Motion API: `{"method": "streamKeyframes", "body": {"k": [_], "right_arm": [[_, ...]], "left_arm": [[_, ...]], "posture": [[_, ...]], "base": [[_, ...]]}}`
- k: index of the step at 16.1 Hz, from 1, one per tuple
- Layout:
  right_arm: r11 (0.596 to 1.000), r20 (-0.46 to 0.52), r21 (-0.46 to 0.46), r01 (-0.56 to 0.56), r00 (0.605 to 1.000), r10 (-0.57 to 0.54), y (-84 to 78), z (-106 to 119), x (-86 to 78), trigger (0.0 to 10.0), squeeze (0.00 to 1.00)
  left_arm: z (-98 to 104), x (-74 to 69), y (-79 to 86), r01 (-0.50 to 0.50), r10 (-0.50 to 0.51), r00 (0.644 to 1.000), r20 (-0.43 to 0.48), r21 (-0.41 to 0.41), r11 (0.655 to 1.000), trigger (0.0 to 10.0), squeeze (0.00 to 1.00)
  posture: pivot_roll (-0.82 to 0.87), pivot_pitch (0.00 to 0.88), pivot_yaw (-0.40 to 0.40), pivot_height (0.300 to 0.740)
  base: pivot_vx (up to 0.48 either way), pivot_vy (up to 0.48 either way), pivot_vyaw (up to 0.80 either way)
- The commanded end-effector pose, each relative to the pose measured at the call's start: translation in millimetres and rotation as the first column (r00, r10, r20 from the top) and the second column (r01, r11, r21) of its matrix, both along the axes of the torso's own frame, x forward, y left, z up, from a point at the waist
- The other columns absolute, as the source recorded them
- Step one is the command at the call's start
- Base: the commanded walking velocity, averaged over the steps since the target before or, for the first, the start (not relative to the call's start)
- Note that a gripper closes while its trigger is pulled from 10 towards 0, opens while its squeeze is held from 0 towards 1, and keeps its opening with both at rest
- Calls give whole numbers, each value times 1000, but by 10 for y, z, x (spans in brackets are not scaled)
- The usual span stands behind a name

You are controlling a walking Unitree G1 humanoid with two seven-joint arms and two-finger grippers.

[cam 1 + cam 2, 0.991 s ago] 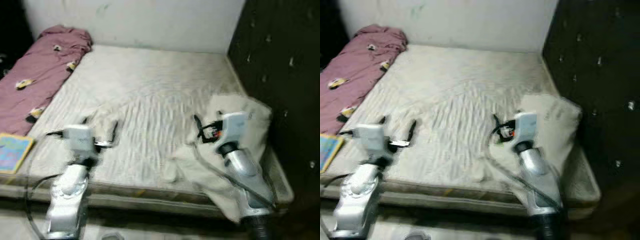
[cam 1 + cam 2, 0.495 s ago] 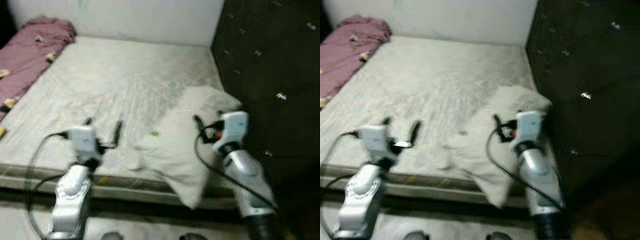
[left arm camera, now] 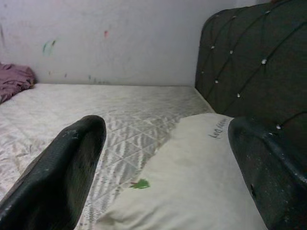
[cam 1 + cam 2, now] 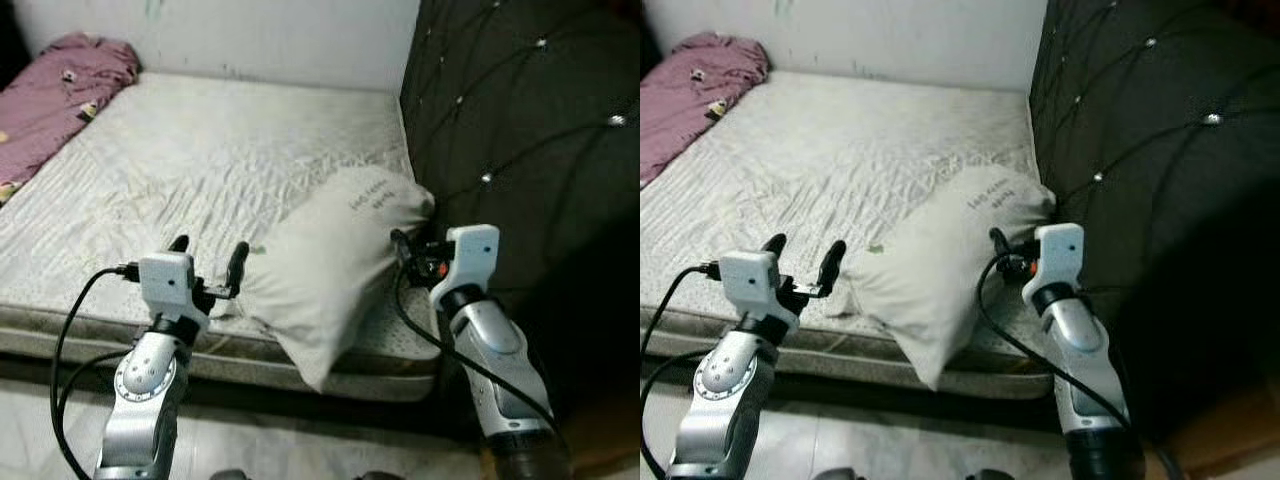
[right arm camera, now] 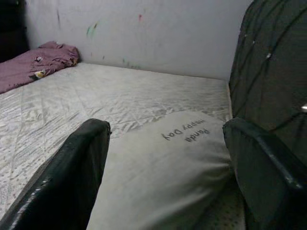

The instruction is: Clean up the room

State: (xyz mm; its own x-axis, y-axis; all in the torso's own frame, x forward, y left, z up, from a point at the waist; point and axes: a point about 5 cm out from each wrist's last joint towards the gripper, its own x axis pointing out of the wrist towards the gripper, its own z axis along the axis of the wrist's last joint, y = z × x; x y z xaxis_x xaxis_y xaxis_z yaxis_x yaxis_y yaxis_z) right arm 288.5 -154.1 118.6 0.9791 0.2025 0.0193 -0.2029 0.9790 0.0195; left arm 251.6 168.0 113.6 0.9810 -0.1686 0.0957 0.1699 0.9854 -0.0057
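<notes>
Big off-white pillow (image 4: 325, 265) hangs off the quilted white mattress (image 4: 200, 160) edge by the tufted black headboard (image 4: 520, 130). My left claw (image 4: 208, 262) and right claw (image 5: 163, 167) are both spread wide, holding nothing.

Pretty clearly a bedroom in someone's home: bare quilted mattress (image 4: 220, 170) against a scuffed white wall (image 4: 250, 35), dark tufted headboard (image 4: 520, 130) on one side, a pillow (image 4: 330, 265) and a crumpled pink blanket (image 4: 55, 85) lying on top.

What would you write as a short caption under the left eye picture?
Both open grippers, left and right, flank a white pillow overhanging the mattress edge beside a dark tufted headboard.
</notes>
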Motion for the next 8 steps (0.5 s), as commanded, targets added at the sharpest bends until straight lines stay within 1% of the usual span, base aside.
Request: {"method": "streamKeyframes", "body": {"k": [1, 2, 8], "right_arm": [[1000, 6, 9, 2, 1000, -2, 12, 37, 15, 10000, 0], [1000, 6, 9, 3, 1000, -3, 9, 36, 13, 10000, 0], [1000, 7, 3, 1, 1000, -1, 11, 40, 18, 10000, 0]], "left_arm": [[61, 8, 23, 3, -3, 1000, 29, 10, 1000, 10000, 0], [63, 7, 25, 5, -5, 1000, 31, 9, 1000, 10000, 0], [68, 5, 23, 11, -12, 999, 34, 6, 1000, 10000, 0]], "posture": [[20, 0, -34, 740], [20, 0, -34, 740], [22, 0, -35, 740]], "base": [[0, 0, -519], [285, 0, -438], [341, 0, 0]]}}
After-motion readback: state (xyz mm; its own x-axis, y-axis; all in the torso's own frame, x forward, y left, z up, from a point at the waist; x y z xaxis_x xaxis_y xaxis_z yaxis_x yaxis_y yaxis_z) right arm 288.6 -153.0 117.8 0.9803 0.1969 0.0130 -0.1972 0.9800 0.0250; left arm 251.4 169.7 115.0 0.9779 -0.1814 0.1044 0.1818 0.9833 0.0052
